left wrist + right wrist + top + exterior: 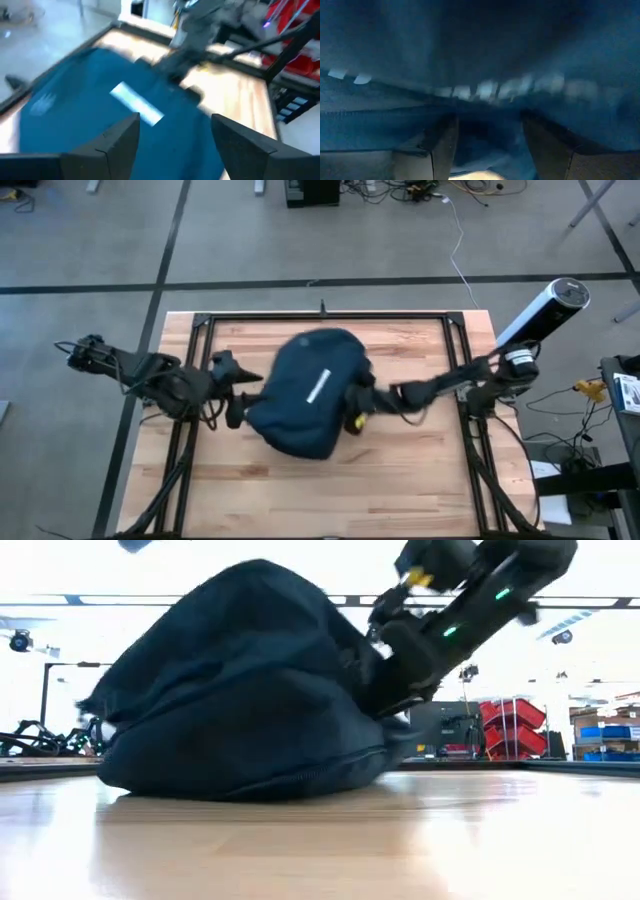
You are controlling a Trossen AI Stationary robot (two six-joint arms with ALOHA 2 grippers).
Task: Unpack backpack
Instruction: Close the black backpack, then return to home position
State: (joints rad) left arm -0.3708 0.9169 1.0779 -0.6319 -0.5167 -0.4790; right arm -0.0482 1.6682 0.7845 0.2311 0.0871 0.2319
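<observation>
Note that the inside of the backpack (305,392) is not visible in any view, so you cannot tell what it holds. The opening itself is hard to locate: in the right wrist view only dark fabric (480,60) and a blurred pale line (520,89) fill the picture.

The backpack lies in the middle of the wooden table (400,490), slumped on its side, its short white strip (318,386) facing up. In the low view it rests on the table (320,850) as a rounded dark mound (240,690), and it hides most of the room behind it.

The right gripper (352,402) is at the backpack's right edge, its tip hidden by fabric in the high view. In the low view the right arm (450,620) comes down from above and its end disappears at the backpack's right side. In the right wrist view the right gripper (487,150) has its two fingers (440,145) spread apart with fabric between and around them; you cannot tell whether they pinch any of it.

The left gripper (236,392) is just beside the backpack's left edge. In the left wrist view its fingers (120,137) stand apart, released, above the blue fabric (75,100) and the white strip (136,103). That view is blurred.
</observation>
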